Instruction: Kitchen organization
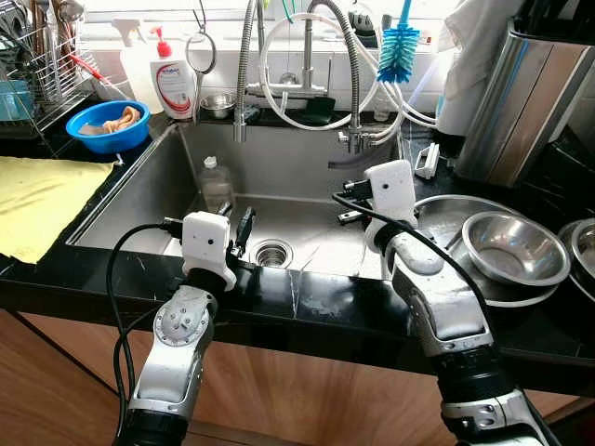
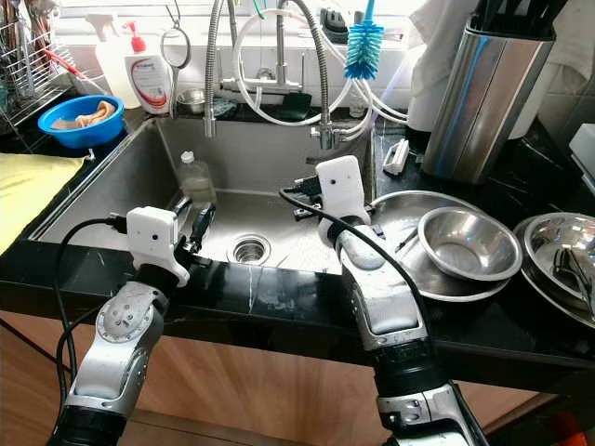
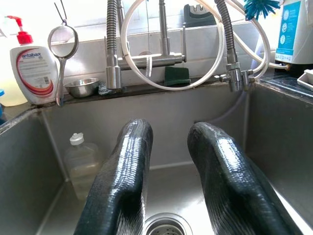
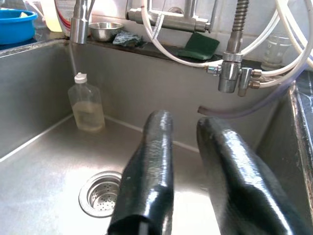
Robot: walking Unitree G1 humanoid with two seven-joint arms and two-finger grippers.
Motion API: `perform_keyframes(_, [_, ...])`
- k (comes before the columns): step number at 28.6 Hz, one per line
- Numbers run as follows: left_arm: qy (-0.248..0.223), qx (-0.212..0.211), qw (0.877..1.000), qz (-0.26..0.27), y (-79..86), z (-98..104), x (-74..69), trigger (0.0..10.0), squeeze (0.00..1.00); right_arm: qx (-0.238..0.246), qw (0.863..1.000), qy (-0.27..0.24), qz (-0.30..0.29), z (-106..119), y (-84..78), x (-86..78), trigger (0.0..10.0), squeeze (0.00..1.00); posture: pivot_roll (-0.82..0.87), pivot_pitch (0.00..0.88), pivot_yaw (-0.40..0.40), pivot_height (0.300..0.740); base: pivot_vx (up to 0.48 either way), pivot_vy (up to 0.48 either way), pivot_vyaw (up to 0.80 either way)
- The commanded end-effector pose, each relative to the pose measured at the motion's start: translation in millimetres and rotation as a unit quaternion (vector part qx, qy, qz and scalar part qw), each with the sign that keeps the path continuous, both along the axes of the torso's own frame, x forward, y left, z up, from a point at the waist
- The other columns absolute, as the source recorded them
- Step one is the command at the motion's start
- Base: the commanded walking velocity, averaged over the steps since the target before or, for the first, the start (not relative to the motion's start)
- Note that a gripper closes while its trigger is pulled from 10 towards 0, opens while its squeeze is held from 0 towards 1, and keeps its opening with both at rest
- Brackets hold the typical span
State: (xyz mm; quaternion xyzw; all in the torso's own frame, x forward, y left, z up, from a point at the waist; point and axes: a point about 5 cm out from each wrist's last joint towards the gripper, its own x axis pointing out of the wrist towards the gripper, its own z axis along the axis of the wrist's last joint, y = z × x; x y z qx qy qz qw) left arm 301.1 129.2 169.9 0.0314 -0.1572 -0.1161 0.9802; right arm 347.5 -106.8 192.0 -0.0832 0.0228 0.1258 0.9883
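Left eye view: sink (image 1: 139, 186), bottle (image 1: 216, 184) upright in its far left corner. My left gripper (image 1: 244, 230) is nearer, bottle ahead and slightly left; right gripper (image 1: 351, 206) sits further right. Both are parted, holding nothing.

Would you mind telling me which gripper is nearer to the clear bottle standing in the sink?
Left. The left gripper hangs over the sink's front left, just in front of the bottle. The right gripper is over the sink's right side, farther across the basin.
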Motion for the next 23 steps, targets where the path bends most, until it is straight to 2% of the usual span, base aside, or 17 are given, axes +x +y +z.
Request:
perform_keyframes(1, [0.001,-0.002,1.000,0.000,-0.2,1.7,0.2,10.0,0.00,-0.013,1.000,0.005,0.007,-3.9,1.9,-0.3,10.0,0.13,-0.06,0.007,0.031,0.740,0.000,0.000,0.00])
perform_keyframes(2, [0.001,-0.002,1.000,0.000,-0.4,1.6,0.1,10.0,0.00,-0.020,1.000,0.002,0.011,-3.7,2.5,-0.8,10.0,0.00,-0.06,0.009,0.029,0.740,0.000,0.000,0.00])
perform_keyframes(6, [0.001,-0.003,1.000,0.000,-0.7,1.2,-0.3,10.0,0.00,-0.017,1.000,-0.010,0.010,-0.6,3.1,-2.0,10.0,0.00,-0.06,0.009,0.029,0.740,0.000,0.000,0.00])
perform_keyframes(8, [0.001,-0.003,1.000,0.002,-0.1,1.1,-0.2,10.0,0.00,-0.029,0.998,-0.045,0.013,9.9,3.4,-3.1,10.0,0.00,-0.06,0.009,0.029,0.740,0.000,0.000,0.00])
perform_keyframes(12, [-0.001,-0.004,1.000,0.004,0.0,1.6,-0.3,10.0,0.00,-0.038,0.997,-0.072,0.017,17.5,4.5,-5.2,10.0,0.00,-0.07,0.012,0.027,0.740,0.000,0.000,0.00])
perform_keyframes(14, [-0.003,-0.005,1.000,0.006,0.5,2.2,-0.2,10.0,0.00,-0.056,0.993,-0.100,0.018,24.1,4.9,-7.2,10.0,0.00,-0.07,0.012,0.027,0.740,0.000,0.000,0.00])
perform_keyframes(15, [-0.006,-0.008,1.000,0.010,1.9,3.4,0.1,10.0,0.00,-0.069,0.989,-0.129,0.026,32.2,7.3,-10.5,10.0,0.00,-0.07,0.012,0.027,0.740,0.000,0.000,0.00])
perform_keyframes(18, [-0.004,-0.017,1.000,0.012,2.8,3.5,0.7,10.0,0.00,-0.043,0.985,-0.165,0.042,41.1,12.3,-15.6,10.0,0.00,-0.08,0.008,0.027,0.740,0.000,0.000,0.00])
perform_keyframes(23, [-0.005,-0.017,1.000,0.011,1.5,4.3,1.2,10.0,0.00,-0.015,0.986,-0.159,0.037,35.7,12.5,-16.9,10.0,0.00,-0.07,0.007,0.025,0.740,0.000,0.424,0.00])
